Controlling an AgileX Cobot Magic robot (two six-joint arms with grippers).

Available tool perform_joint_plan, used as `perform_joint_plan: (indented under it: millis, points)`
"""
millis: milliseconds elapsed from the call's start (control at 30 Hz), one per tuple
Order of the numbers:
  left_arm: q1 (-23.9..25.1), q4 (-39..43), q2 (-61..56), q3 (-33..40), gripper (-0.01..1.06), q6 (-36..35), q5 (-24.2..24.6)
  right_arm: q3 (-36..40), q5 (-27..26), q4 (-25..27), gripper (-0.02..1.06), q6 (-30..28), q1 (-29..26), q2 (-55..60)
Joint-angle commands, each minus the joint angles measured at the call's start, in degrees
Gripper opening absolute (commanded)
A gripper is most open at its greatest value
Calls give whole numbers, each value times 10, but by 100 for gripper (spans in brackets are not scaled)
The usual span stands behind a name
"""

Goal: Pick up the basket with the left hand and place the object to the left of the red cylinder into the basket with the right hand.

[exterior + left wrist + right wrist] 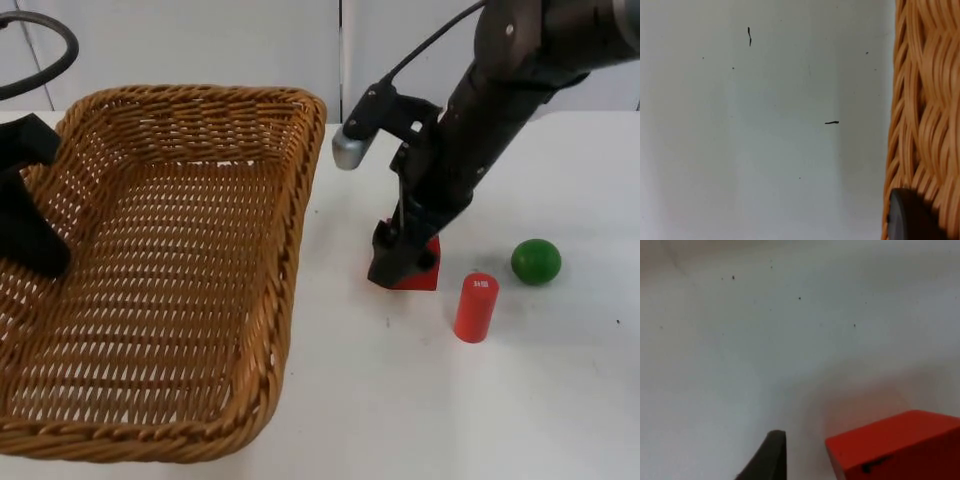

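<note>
A large woven wicker basket point(290, 200) takes up the left side of the top view. My left gripper point(35, 240) is at its left rim; in the left wrist view a black fingertip point(907, 217) presses on the wicker rim point(925, 110). A red block point(425, 272) lies just left of the upright red cylinder point(476, 307). My right gripper point(398, 262) is down at the block, open. In the right wrist view one fingertip point(769, 456) stands a small gap away from the red block point(897, 447).
A green ball point(536, 261) rests right of the cylinder. The basket's right rim is close to the right arm. White table point(400, 400) extends in front of the block and cylinder.
</note>
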Motion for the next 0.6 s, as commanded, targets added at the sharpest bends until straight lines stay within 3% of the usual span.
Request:
perform_joint_plan:
  millis: [0, 367, 567]
  points:
    - [1, -16, -8, -1, 0, -2, 7, -4, -10, 1, 105, -8, 3, 3]
    - [1, -16, -8, -1, 0, -2, 7, -4, -9, 1, 96, -18, 3, 23]
    - [1, -16, -8, -1, 0, -2, 7, -4, -11, 1, 84, -18, 3, 23]
